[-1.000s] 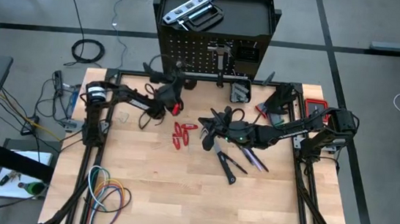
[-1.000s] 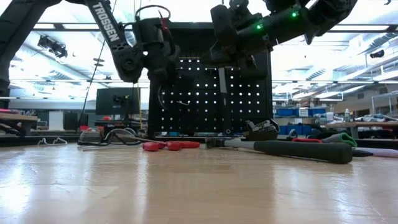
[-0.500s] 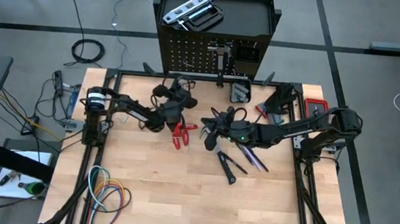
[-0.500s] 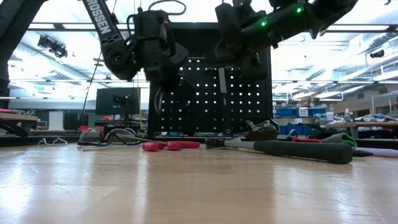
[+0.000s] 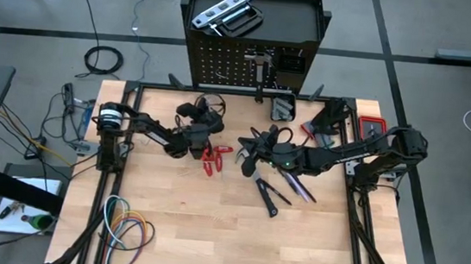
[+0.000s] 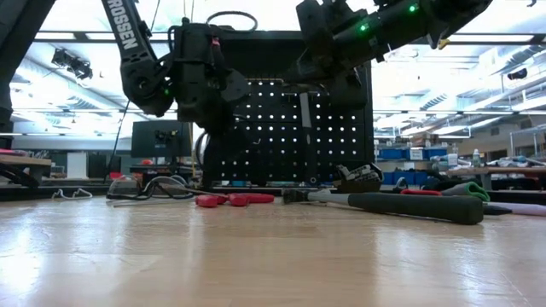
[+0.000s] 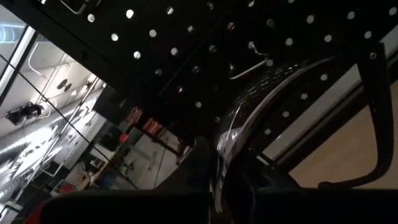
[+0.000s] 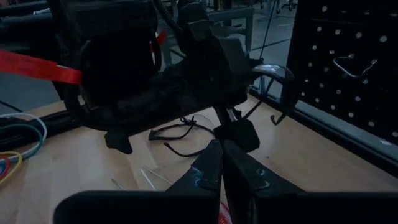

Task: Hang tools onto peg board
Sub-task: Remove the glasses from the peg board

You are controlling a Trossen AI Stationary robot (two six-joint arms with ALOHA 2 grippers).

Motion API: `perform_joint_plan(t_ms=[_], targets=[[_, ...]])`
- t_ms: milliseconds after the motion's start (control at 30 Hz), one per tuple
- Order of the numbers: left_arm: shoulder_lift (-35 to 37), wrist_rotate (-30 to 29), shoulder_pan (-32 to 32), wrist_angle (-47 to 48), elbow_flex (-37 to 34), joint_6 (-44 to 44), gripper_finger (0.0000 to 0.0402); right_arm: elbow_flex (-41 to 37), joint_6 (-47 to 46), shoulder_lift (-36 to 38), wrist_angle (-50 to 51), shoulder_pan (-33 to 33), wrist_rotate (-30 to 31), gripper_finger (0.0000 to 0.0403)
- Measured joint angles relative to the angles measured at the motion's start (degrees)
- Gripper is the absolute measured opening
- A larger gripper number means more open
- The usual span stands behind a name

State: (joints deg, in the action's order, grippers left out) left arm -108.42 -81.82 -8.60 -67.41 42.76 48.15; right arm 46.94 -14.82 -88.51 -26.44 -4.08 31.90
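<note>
Several tools scattered on wooden tabletop; grey floor around.

This is a big robot lab or workshop. The low view shows long bright ceiling lights across the top, a dark computer screen at middle left, and work benches. The high view shows loose cables on grey floor, upper left.

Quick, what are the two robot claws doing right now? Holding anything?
Left end effector: closed on a pair of safety glasses, near the peg board.
Right end effector: closed, holding nothing visible, above the table middle.
</note>
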Motion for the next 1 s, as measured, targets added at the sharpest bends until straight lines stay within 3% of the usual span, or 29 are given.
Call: perform_joint_plan(t_ms=[233, 500, 800, 1000], targets=[[0.00, 3.26, 0.00, 1.07, 0.02, 0.25, 0.0048, 0.00, -0.01, -0.02, -0.57, 0.02, 0.00, 0.0017], [0.00, 15.32, 0.02, 1.61, 0.02, 0.97, 0.0050, 0.00, 0.30, -0.04, -0.74, 0.00, 0.00, 0.0022], [0.00, 12.91, 1.24, 10.94, 0.22, -2.23, 0.0055, 0.00, 0.38, -0.07, -0.48, -0.17, 0.00, 0.0017], [0.00, 6.18, 2.98, 16.79, 0.22, -6.39, 0.0123, 0.00, 0.40, -0.09, -0.43, -0.31, 0.00, 0.0020]])
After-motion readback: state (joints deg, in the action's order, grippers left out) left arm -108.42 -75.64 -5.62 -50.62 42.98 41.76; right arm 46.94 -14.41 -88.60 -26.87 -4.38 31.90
